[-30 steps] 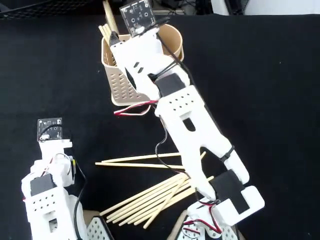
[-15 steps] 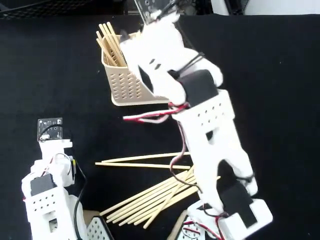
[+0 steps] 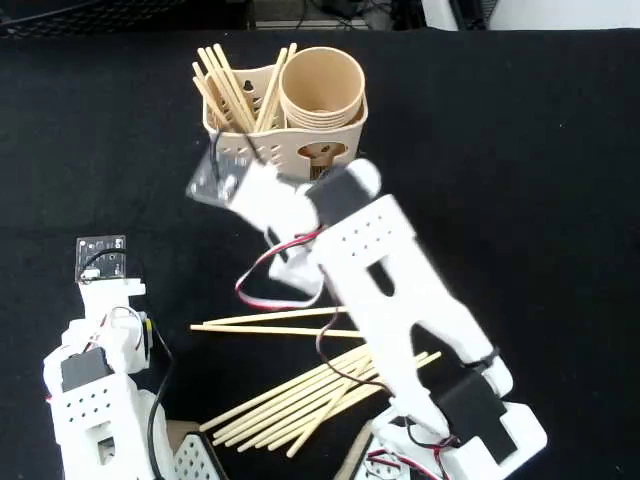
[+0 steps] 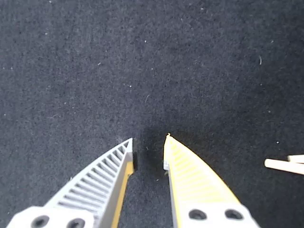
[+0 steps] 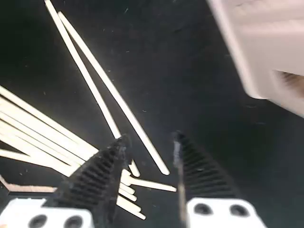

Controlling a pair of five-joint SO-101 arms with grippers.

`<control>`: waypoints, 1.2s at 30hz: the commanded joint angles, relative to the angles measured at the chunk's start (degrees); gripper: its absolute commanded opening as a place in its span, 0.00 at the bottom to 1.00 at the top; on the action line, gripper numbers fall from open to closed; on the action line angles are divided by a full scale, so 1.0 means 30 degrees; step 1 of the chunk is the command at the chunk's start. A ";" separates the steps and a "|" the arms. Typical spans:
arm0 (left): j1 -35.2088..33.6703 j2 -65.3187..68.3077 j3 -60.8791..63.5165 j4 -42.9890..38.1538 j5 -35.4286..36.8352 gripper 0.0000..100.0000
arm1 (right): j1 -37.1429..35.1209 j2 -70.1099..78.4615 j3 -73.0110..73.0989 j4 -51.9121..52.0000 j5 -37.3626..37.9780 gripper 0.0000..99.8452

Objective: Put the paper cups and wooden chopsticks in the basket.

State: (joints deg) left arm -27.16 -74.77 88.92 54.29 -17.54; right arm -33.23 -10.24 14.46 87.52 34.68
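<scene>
The beige perforated basket (image 3: pixel 250 160) stands at the far side and holds several wooden chopsticks (image 3: pixel 228 85) upright beside stacked paper cups (image 3: pixel 320 85). My right arm (image 3: pixel 380 270) stretches out just in front of the basket. Its gripper (image 5: pixel 148 138) is open and empty, hovering over a loose pair of chopsticks (image 5: pixel 99 90) with the basket's corner (image 5: pixel 266 52) beyond. That pair (image 3: pixel 270 322) and a bundle of several more (image 3: pixel 300 405) lie on the black cloth. My left gripper (image 4: pixel 149 138) is slightly open over bare cloth, with a chopstick end (image 4: pixel 285 163) off to one side.
The left arm (image 3: pixel 95 380) is folded at the near left corner. The black cloth (image 3: pixel 520 200) lies bare to the right of the basket and along the left side. The arm bases (image 3: pixel 420 450) crowd the near edge.
My right arm has pulled back from over the basket toward the loose chopsticks, uncovering the cups and the chopsticks standing in it. The left arm has not moved.
</scene>
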 commanded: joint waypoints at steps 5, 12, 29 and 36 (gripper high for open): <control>0.0249 -0.0205 -0.0044 -0.0264 0.0088 0.12 | -0.0293 -0.0396 0.8542 -0.8293 0.1582 0.26; 0.0278 -0.0205 -0.0073 -0.0293 0.0088 0.12 | -0.3018 -0.0396 1.0359 -0.8850 0.1670 0.26; 0.0249 -0.0205 -0.0073 -0.0264 0.0088 0.12 | -0.1407 0.4205 0.8366 -1.0549 0.1700 0.23; 0.0249 -0.0205 -0.0073 -0.0264 0.0088 0.12 | -0.1377 0.4147 0.8366 -1.0462 0.1700 0.02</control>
State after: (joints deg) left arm -27.16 -74.77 88.92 54.29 -17.54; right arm -37.45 1.89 39.43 55.16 39.16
